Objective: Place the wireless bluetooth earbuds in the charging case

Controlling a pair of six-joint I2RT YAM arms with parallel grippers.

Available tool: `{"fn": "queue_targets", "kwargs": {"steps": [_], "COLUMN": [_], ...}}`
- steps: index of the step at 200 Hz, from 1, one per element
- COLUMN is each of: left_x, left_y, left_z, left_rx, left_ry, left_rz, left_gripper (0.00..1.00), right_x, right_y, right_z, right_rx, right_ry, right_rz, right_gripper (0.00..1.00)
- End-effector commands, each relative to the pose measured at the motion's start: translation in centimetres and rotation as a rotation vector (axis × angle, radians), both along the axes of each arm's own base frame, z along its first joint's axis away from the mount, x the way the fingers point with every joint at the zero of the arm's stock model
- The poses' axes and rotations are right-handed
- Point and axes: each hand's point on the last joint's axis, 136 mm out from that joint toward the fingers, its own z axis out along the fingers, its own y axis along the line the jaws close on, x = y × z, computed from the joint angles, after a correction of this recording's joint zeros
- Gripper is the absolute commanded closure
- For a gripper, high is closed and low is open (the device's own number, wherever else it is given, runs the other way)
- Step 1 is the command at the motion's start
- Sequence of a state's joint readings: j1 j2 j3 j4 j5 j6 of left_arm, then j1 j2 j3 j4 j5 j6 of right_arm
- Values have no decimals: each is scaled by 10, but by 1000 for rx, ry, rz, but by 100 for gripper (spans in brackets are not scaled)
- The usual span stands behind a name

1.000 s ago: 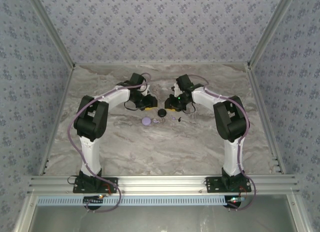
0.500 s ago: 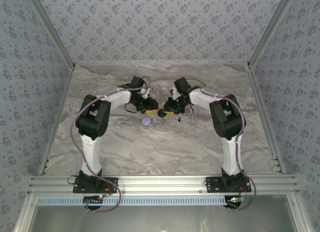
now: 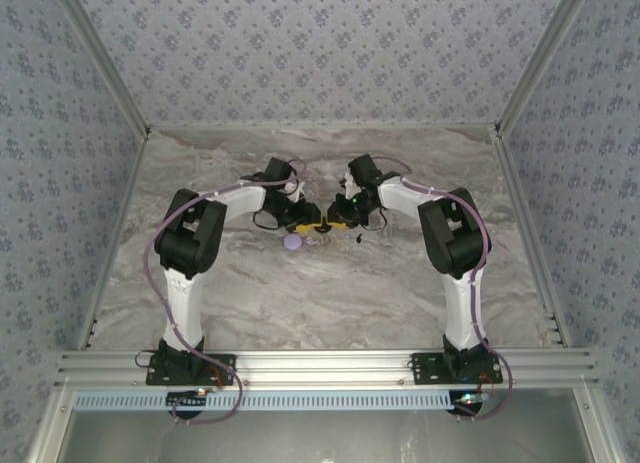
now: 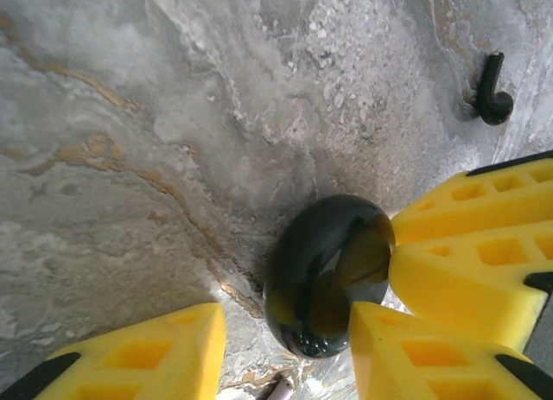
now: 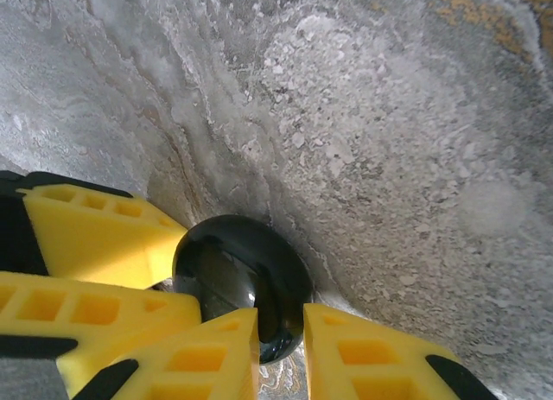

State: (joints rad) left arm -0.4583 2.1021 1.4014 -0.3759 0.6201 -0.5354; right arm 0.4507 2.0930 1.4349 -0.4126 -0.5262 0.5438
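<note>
A round object [image 4: 328, 275] sits on the desk [image 3: 250, 303] between the left tool [image 3: 303, 223] and the right tool [image 3: 338, 223], which face each other. The charging case [image 3: 292, 242] lies just nearer the bases than the left tool, with one earbud [image 3: 313, 241] beside it. Another earbud [image 3: 357, 238] lies just nearer the bases than the right tool.

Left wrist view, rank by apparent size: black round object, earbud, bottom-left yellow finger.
1. black round object and bottom-left yellow finger: they look about alike. The finger is cropped and nearer the camera, so I won't rank them.
2. earbud: clearly smallest.
</note>
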Motion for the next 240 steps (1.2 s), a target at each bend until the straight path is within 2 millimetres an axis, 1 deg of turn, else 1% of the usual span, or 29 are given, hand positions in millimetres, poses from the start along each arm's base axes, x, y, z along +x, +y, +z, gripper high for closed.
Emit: {"fn": "queue_targets", "kwargs": {"steps": [1,25,90,114,178,205,240], "left_x": [-3,-2,10,9,7,7,4], "left_y": [-7,-8,-5,-9,-17,-17,-16], "left_z": [-6,-7,-11,-11,1,3,0], "left_rx": [-41,-46,-61,-98,-183,-187,-175], "left_ry": [39,40,31,43,48,45,51], "left_rz": [11,17,58,66,78,76,73], "left_gripper": [57,58,60,62,66,66,66], "right_x": [-7,-8,-8,-8,-7,-6,-5], "right_y": [1,1,-2,-3,-4,-3,-3], "right_z": [-16,-19,-25,-27,-27,-26,-25], "right_rx": [-16,-15,-32,-33,-22,-14,-9], "right_ry": [54,58,65,66,72,69,67], "right_rz": [-9,-9,-14,-16,-25,-25,-26], "right_gripper": [78,78,79,79,80,80,80]}}
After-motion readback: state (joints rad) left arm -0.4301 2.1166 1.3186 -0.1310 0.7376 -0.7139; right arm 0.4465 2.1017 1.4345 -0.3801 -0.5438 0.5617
